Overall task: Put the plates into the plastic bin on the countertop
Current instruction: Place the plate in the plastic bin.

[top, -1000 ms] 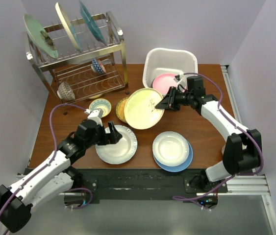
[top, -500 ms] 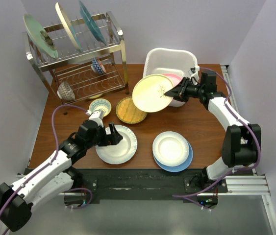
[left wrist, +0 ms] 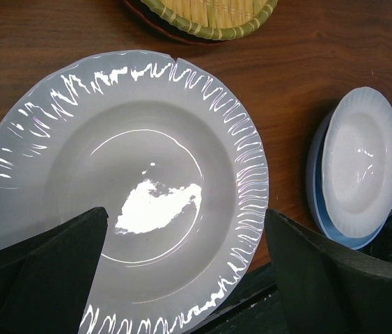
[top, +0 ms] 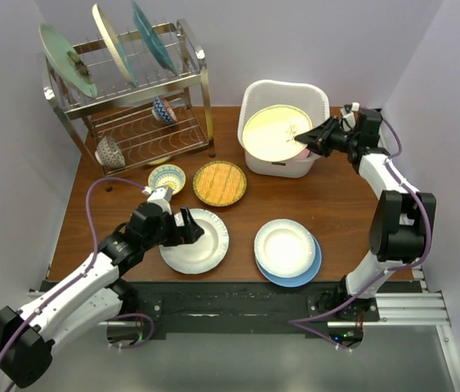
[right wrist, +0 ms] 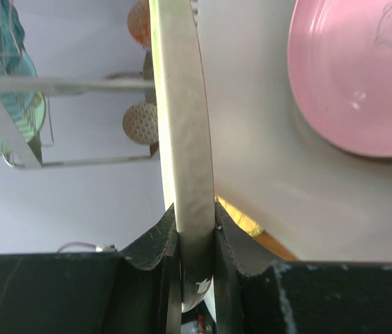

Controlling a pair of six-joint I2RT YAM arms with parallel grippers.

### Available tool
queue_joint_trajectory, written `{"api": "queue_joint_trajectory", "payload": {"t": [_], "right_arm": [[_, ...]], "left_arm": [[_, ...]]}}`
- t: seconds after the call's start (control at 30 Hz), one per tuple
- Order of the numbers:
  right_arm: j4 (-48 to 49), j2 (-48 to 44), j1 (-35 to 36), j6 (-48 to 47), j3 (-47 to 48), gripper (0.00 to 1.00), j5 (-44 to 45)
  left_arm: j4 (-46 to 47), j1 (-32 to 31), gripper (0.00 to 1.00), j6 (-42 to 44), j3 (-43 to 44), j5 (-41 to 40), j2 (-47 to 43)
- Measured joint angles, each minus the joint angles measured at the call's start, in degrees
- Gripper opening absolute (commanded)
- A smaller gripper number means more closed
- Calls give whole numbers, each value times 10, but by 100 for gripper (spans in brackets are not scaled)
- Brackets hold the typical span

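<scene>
Right claw (top: pixel 321 139) has swung from mid-table to upper right, bringing the cream plate (top: pixel 274 133) over the plastic bin (top: pixel 287 83); left claw (top: pixel 182 226) has not moved.

Top view: cream plate tilted, covering most of the bin opening. 4 plates on table (top: pixel 336 204): woven plate (top: pixel 219 182), ribbed white plate (top: pixel 201 245) under left claw, small white plate (top: pixel 284 247) stacked on blue plate (top: pixel 303 273). 1 patterned bowl (top: pixel 167 175) just left of woven plate. Wire rack (top: pixel 197 90) upper left: 3 rack plates (top: pixel 113 42) upright on top tier.

Left wrist: left claw (left wrist: pixel 182 236) spread wide, gripping nothing, above ribbed white plate (left wrist: pixel 126 174). Woven plate (left wrist: pixel 209 10) at top edge; small white plate (left wrist: pixel 361 170) on blue plate (left wrist: pixel 315 181) at right.

Right wrist: right claw (right wrist: pixel 194 223) clamped on rim of cream plate (right wrist: pixel 182 125), seen edge-on. 1 pink plate (right wrist: pixel 363 76) lies flat in plastic bin (right wrist: pixel 265 160), upper right.
</scene>
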Motion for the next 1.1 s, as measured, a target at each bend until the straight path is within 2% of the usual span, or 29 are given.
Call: {"api": "queue_joint_trajectory", "payload": {"t": [0.77,1.1], "right_arm": [[77,85,-14,77,40,0,5],[48,92,-15,64,68,0,38]], "left_arm": [[0,0,100,0,-2,0,3],[-3,0,100,0,-9,-1,-10]]}}
